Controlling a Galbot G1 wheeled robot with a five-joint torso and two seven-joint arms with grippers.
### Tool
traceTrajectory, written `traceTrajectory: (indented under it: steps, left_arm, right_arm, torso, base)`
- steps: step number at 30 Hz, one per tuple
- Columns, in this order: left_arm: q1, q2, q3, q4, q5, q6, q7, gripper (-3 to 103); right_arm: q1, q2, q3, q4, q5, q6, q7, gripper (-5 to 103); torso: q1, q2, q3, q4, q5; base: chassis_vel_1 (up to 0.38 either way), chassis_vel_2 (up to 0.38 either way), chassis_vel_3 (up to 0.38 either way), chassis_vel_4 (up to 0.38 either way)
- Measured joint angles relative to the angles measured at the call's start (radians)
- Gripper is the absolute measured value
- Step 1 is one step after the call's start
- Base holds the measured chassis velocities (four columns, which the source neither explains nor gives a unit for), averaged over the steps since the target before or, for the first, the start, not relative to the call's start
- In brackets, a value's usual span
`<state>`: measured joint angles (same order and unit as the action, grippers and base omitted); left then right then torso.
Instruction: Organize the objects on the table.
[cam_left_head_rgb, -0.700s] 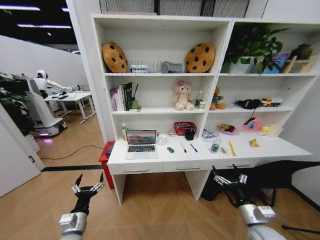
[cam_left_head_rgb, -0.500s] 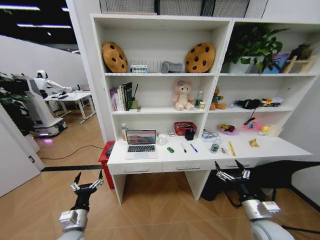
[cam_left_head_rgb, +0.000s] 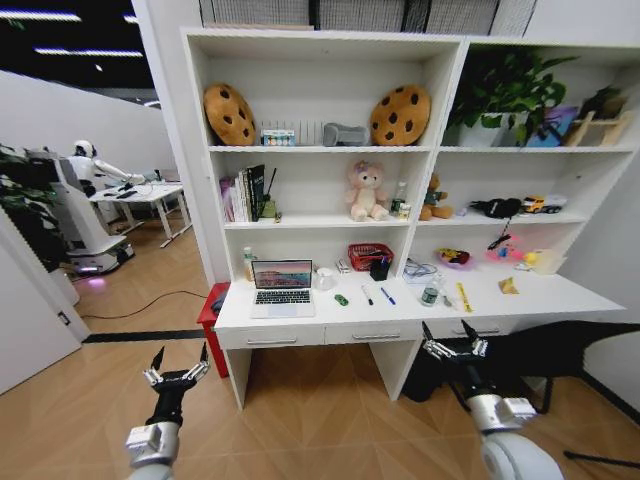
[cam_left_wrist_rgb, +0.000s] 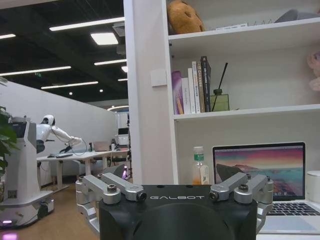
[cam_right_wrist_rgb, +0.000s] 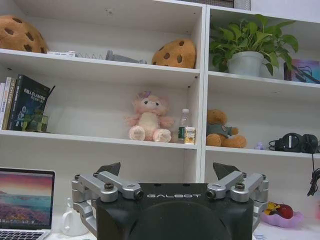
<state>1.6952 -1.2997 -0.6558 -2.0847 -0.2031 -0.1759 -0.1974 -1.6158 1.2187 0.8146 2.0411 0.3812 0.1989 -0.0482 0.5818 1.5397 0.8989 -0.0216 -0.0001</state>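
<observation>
The long white table (cam_left_head_rgb: 400, 317) stands ahead under the shelves. On it rest an open silver laptop (cam_left_head_rgb: 283, 288), a tiny green toy car (cam_left_head_rgb: 341, 299), a black pen (cam_left_head_rgb: 367, 295), a blue pen (cam_left_head_rgb: 387, 296) and a small clear bottle (cam_left_head_rgb: 430, 293). My left gripper (cam_left_head_rgb: 177, 372) hangs open and empty over the floor, in front of the table's left end. Open and empty too, my right gripper (cam_left_head_rgb: 448, 345) is in front of the drawers, right of centre. The left wrist view has the laptop (cam_left_wrist_rgb: 260, 172) beyond its gripper (cam_left_wrist_rgb: 172, 175). The right wrist gripper (cam_right_wrist_rgb: 168, 170) faces the shelves.
Shelves above the table hold cookie cushions (cam_left_head_rgb: 230, 114), books (cam_left_head_rgb: 245, 193), plush toys (cam_left_head_rgb: 365, 190) and a plant (cam_left_head_rgb: 505, 92). A red basket (cam_left_head_rgb: 369, 256), a black cup (cam_left_head_rgb: 379, 268) and a white mug (cam_left_head_rgb: 325, 278) stand at the table's back. Another robot (cam_left_head_rgb: 85, 205) stands far left. Wood floor lies open before the table.
My right gripper has shifted slightly left, closer to the drawers. The left gripper has barely moved. Things on the table are unchanged.
</observation>
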Motion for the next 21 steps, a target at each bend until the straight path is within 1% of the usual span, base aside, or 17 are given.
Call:
traceTrajectory:
  steps: [10, 15, 21]
  left_arm:
    - [-0.005, -0.022, 0.002, 0.004, -0.005, 0.0, -0.001, 100]
    - [-0.008, -0.038, 0.008, 0.004, 0.003, 0.0, -0.003, 100]
    - [-0.003, -0.04, 0.007, 0.006, 0.008, -0.001, -0.003, 100]
  right_arm:
    - [-0.021, 0.019, 0.007, 0.012, -0.003, -0.001, 0.0, 100]
    - [-0.022, 0.016, -0.005, 0.008, -0.008, -0.001, -0.005, 100]
    - [-0.013, 0.016, -0.017, 0.0, -0.021, -0.005, 0.0, 100]
  torso:
    - [0.0, 0.0, 0.0, 0.0, 0.0001]
    - [0.0, 0.0, 0.0, -0.0001, 0.0001]
    - [0.0, 0.0, 0.0, 0.0, 0.0001]
  base:
    - [0.0, 0.0, 0.0, 0.0]
    - [0.0, 0.0, 0.0, 0.0]
    - [0.0, 0.0, 0.0, 0.0]
